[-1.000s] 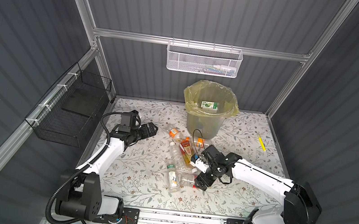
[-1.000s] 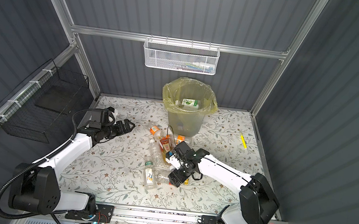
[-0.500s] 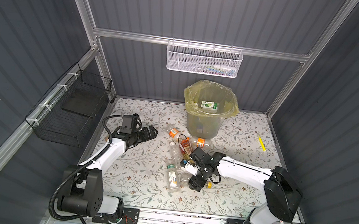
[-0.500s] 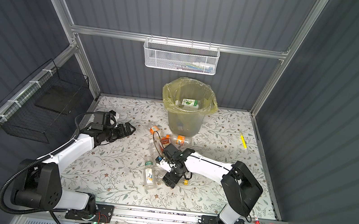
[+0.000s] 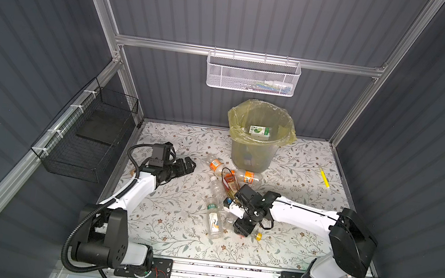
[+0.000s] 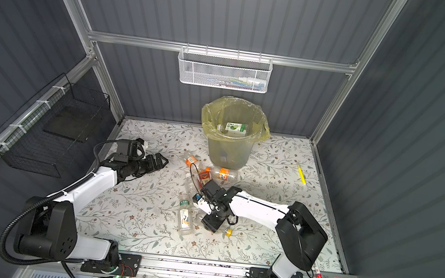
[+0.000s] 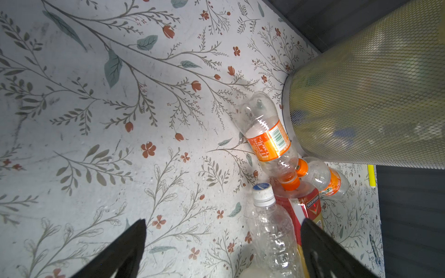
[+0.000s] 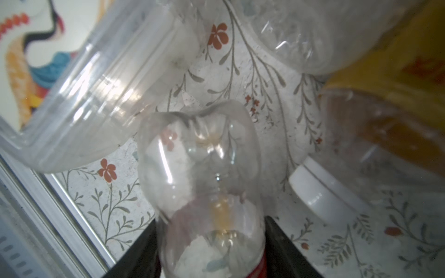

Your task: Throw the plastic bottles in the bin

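Closure was the change: within the last second your right claw (image 5: pixel 243 229) went from wide apart to narrowed around the yellow-capped bottle (image 8: pixel 199 156). In the right wrist view its black jaws pressed against both sides of the clear body. Your left claw (image 5: pixel 188 166) edged a little rightward but remained fully spread and empty, hovering at the far left of the heap.

For the task, that read as a grasp made but not yet used. The bottle lay on the tabletop (image 5: pixel 171 226), around the middle and toward the near edge, well apart from the bin (image 5: pixel 253 161) standing at the far middle. A lift and a carry toward the far side looked like what remained for this one. Several other bottles (image 5: pixel 216 188) lay on the tabletop between claw and bin.

The bottle lay flat, its long axis running roughly left to right. Its lobed base pointed left, toward the bird-label bottle (image 5: pixel 213 224) just beside it. Its yellow cap pointed right and slightly near. The jaws crossed that axis, one on the far side and one on the near.
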